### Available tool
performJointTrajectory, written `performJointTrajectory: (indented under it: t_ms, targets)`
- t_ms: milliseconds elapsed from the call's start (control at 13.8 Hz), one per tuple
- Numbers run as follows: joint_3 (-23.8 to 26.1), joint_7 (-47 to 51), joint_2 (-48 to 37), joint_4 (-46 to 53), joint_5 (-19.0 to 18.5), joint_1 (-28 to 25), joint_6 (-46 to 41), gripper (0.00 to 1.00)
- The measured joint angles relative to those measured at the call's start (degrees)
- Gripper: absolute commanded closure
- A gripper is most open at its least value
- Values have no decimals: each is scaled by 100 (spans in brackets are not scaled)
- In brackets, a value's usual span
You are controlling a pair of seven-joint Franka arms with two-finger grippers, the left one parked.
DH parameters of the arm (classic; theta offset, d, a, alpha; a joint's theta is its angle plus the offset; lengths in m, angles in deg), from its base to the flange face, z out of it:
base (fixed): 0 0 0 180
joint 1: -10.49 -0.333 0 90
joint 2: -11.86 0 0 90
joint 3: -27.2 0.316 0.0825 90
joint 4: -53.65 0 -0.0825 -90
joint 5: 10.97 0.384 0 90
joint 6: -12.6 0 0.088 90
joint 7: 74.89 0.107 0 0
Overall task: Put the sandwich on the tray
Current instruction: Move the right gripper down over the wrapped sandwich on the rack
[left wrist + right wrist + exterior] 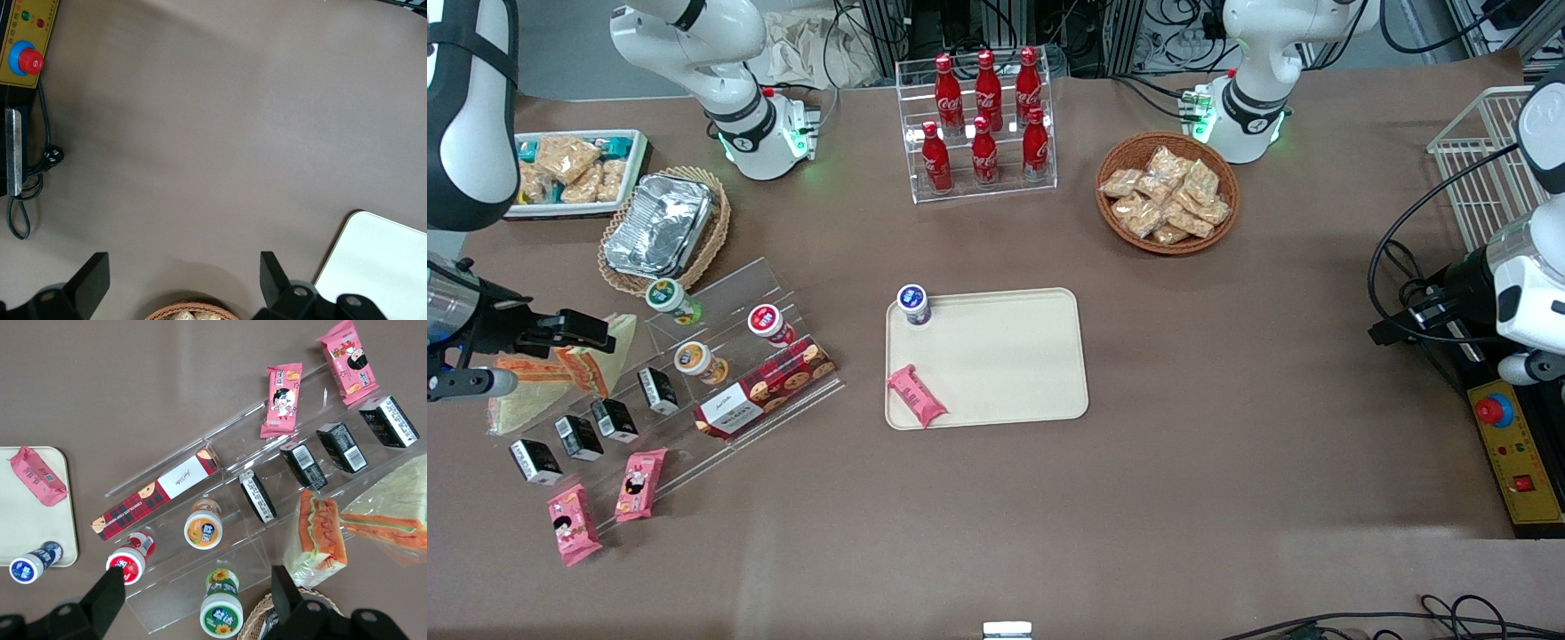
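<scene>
Most of the cream-beige rectangular plastic tray (996, 356) is bare: only a blue-capped small bottle (913, 304) stands at one corner farther from the front camera and a pink snack bar (916, 396) lies at the nearer corner, both on the working arm's side. Open brown tabletop (1138, 498) surrounds the tray. Two plastic-wrapped triangular wedge sandwiches (320, 533) (393, 510) sit at the working arm's end, on the clear acrylic stepped rack (720, 373) of jars, black cartons and a plaid biscuit box (765, 387). Right gripper (200, 590) hovers above the rack and sandwiches, fingers spread wide, holding nothing.
</scene>
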Motion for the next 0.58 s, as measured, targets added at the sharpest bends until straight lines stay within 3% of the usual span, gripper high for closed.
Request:
performJointTrajectory:
  t_ms: [582]
  targets:
    - [-32,11,19,14,0,-1,0,2]
